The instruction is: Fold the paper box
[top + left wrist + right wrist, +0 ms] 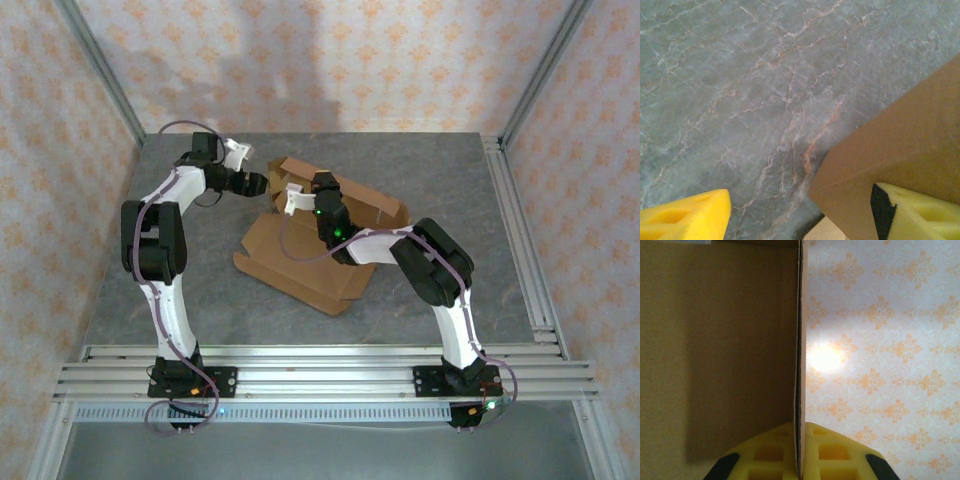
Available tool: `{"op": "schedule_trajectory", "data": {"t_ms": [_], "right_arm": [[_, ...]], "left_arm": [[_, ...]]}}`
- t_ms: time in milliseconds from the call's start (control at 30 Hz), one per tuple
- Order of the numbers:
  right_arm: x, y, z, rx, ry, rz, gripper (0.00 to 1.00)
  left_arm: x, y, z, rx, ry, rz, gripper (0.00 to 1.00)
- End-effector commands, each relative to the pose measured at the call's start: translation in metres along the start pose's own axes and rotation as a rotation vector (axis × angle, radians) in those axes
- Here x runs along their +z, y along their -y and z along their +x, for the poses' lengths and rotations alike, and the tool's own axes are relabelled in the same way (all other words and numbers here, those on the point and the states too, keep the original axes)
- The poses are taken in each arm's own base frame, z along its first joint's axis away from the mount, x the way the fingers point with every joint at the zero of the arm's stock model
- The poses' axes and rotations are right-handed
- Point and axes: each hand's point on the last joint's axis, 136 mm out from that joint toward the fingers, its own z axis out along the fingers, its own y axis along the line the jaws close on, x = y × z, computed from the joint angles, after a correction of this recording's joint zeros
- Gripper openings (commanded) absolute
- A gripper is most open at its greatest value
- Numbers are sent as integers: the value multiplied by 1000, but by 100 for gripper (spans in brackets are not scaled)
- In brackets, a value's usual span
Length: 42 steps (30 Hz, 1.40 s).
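1. The grey veined table (180,290) carries everything. It is walled by patterned panels on three sides, and the arm bases stand along its near edge.
2. The plain brown die-cut cardboard paper box (300,265) sits around the table's middle, a little toward the far edge. One flat panel lies on the surface on the near side, and raised walls stand behind it toward the far right.
3. The right gripper (799,442) is pinched tight on the thin top edge of an upright cardboard wall, one yellow finger on each face. In the overhead view it hangs over the box's far part (320,185).
4. The left gripper (258,181) reaches in from the far left with its jaws spread wide and gripping nothing. Its wrist view shows a cardboard corner (890,165) lying between the yellow fingers (685,217), with the right-hand one close against the panel.
5. Likely trouble:
   - The box is light and nothing pins it to the smooth table, so a pull from the right gripper could drag or tip the whole sheet instead of bending the crease.
   - The narrow pinch could slip off, or could crumple the edge.
   - If the left jaws close off-centre, they may buckle that corner or push the wall out of line.
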Motion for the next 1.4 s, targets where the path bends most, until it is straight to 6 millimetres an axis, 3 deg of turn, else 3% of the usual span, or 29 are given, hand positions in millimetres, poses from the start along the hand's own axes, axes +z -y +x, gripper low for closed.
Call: {"op": "schedule_trajectory", "data": {"t_ms": [0, 433, 733, 933, 1233, 1367], "right_arm": [[-4, 8, -3, 15, 15, 2, 0], [-3, 9, -9, 15, 25, -3, 0], [-3, 9, -13, 20, 33, -4, 0], [-2, 9, -14, 24, 32, -4, 0], [-2, 11, -16, 30, 35, 1, 0], [-2, 10, -18, 36, 39, -2, 0]], "left_arm": [[-11, 15, -11, 56, 38, -19, 75], [-4, 35, -7, 105, 53, 3, 73], [9, 51, -10, 155, 24, 34, 59], [15, 65, -6, 170, 4, 75, 58], [27, 63, -6, 156, -14, 61, 46], [32, 62, -16, 103, 20, 39, 37]]}}
